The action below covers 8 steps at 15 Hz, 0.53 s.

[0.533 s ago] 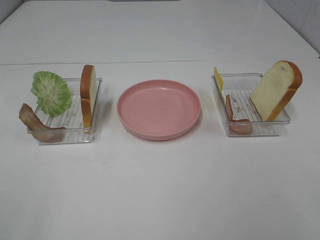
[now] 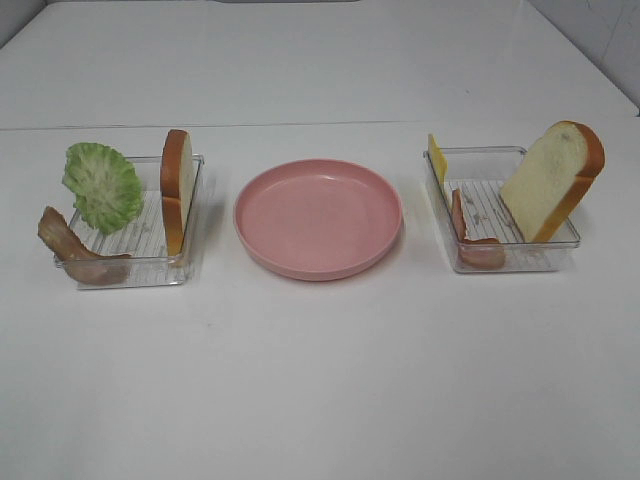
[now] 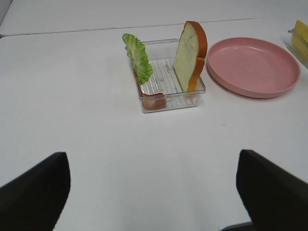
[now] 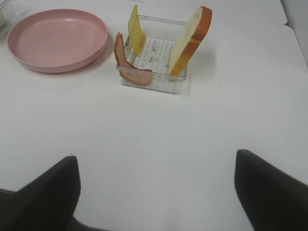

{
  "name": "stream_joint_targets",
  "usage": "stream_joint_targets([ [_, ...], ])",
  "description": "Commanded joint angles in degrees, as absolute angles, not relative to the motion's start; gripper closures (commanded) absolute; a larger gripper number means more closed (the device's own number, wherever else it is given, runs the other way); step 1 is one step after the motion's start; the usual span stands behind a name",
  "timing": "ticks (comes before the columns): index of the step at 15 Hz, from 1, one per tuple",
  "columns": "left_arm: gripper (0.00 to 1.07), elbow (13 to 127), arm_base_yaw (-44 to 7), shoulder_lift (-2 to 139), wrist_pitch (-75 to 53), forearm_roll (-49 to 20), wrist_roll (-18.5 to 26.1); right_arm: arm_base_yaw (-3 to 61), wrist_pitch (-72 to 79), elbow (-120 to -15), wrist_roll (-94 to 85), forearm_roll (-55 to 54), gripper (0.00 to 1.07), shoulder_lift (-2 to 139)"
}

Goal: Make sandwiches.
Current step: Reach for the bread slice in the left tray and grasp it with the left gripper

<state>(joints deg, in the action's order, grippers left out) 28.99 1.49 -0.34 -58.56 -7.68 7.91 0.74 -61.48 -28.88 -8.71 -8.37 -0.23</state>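
Note:
No stacked sandwich shows; its parts sit in two clear trays. The left tray (image 2: 190, 215) holds a bread slice (image 2: 177, 188) on edge, a ruffled green lettuce leaf (image 2: 102, 186) and a bacon strip (image 2: 70, 250). In the right tray (image 2: 560, 245) lean a second bread slice (image 2: 555, 180), a yellow cheese slice (image 2: 437, 160) and a bacon strip (image 2: 470, 240). My left gripper (image 3: 153, 192) is open, well short of its tray (image 3: 192, 94), fingers (image 3: 33, 192) wide apart. My right gripper (image 4: 156, 192) is open too, far back from its tray (image 4: 151, 86). Neither gripper shows in the exterior view.
A round pink plate (image 2: 318, 216) lies bare between the two trays. White table surface (image 2: 320, 380) stretches in front of everything. A seam in the table (image 2: 300, 125) runs behind the trays.

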Motion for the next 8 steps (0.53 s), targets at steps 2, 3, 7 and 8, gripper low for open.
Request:
stream_joint_targets([
  [2,0.2,28.8,1.6,-1.4,-58.7,-8.0,8.0,0.4,-61.0,-28.9,-9.1,-8.1,0.31,-1.4],
  [3,0.2,28.8,1.6,-1.4,-58.7,-8.0,8.0,0.4,-61.0,-28.9,-9.1,-8.1,0.31,-1.4],
  [7,0.2,28.8,1.6,-1.4,-58.7,-8.0,8.0,0.4,-61.0,-28.9,-9.1,-8.1,0.31,-1.4],
  [8,0.2,28.8,1.6,-1.4,-58.7,-8.0,8.0,0.4,-61.0,-28.9,-9.1,-8.1,0.31,-1.4],
])
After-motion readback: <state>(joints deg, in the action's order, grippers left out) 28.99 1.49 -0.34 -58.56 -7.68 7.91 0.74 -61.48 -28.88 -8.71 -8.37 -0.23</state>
